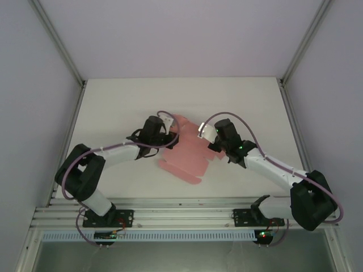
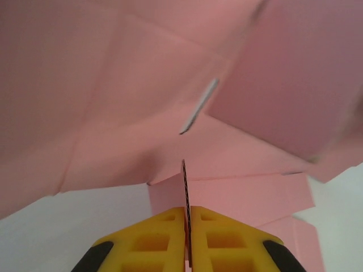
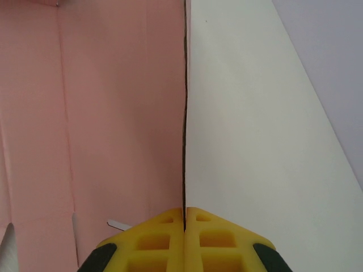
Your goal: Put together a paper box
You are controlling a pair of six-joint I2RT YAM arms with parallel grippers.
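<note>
"Where was the paper box [image 1: 190, 158] at that moment?"

"You had it near the middle of the table [image 1: 113, 102], between your two arms. It was an open pink sheet with creases and flaps, not closed into a box. From above, part of it looked raised off the surface."

"And my left gripper [image 2: 186, 211]?"

"Its yellow pads were pressed together on a thin flap edge that stood on end between them. The rest of the sheet spread out beyond the fingertips, with a short slit [image 2: 198, 105] cut in it."

"The right gripper [image 3: 185, 212]?"

"You had that one pinched too, on the sheet's edge. The card ran straight away from the fingertips as a thin dark line, with pink panels to its left and bare table to its right."

"Where did the arms reach it?"

"From above, your left arm reached the sheet's left side and your right arm its right side, both near its far end."
</note>
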